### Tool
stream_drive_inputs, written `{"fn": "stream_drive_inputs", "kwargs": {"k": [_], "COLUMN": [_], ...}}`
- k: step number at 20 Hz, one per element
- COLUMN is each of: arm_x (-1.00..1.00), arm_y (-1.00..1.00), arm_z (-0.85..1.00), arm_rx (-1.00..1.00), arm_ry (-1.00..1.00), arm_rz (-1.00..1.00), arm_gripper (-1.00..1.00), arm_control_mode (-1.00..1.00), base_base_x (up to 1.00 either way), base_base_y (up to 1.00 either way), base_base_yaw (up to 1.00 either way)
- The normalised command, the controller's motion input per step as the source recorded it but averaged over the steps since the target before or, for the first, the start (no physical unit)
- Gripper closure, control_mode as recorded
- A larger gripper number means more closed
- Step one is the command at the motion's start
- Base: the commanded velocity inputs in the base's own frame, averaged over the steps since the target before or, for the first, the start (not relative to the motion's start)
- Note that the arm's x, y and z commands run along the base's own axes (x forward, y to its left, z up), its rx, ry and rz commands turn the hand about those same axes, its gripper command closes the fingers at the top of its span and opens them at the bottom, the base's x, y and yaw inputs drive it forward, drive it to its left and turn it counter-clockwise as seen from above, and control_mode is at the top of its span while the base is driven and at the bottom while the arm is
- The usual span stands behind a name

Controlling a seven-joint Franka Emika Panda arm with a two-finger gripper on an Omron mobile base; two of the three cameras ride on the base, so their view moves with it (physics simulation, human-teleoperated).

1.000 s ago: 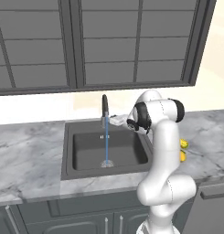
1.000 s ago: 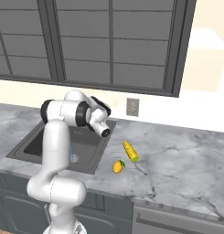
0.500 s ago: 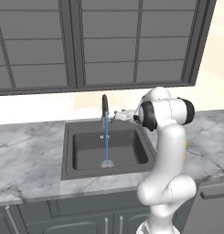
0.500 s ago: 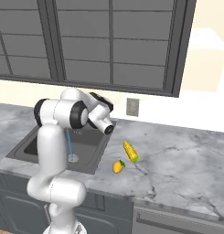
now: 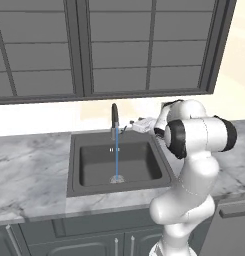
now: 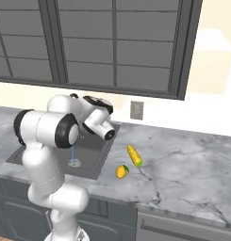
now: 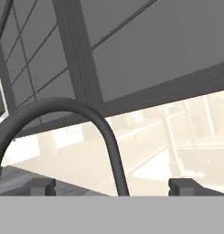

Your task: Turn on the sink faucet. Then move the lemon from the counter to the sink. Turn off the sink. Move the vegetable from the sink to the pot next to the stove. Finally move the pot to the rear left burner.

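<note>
Your landmark is the sink, a dark rectangular basin sunk into the marble worktop. To the left of the sink you have a long open stretch of worktop, running to the picture's edge. At the sink's back rim stands the sink faucet, a slim dark gooseneck; a thin blue stream of water falls from its spout straight to the drain near the basin's middle.

Just right of the faucet, over the sink's rear right corner, your gripper points toward the tap. In the hand view its two finger tips stand wide apart at either side of the arched spout, holding nothing and clear of the pipe.

Right of the sink, past its rim, the lemon lies on the worktop near the front edge. An ear of corn lies just beside it, slightly farther back. Beyond these the worktop lies open to the right. Dark glazed cabinets hang above the sink, well above the gripper.
</note>
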Motion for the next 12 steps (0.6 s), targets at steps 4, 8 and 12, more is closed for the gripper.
{"fn": "stream_drive_inputs", "kwargs": {"k": [4, 8, 12], "arm_x": [-0.81, -0.74, -0.64], "arm_y": [0.0, -0.14, -0.31], "arm_z": [0.23, 0.17, 0.1], "arm_rx": [-0.07, -0.09, -0.12], "arm_ry": [-0.01, 0.0, 0.0], "arm_rz": [0.0, 0.0, 0.0], "arm_gripper": [-1.0, -1.0, -1.0], "arm_control_mode": [-1.0, -1.0, -1.0], "base_base_x": [0.0, 0.0, 0.0], "base_base_y": [0.0, 0.0, 0.0], "base_base_yaw": [0.0, 0.0, 0.0]}}
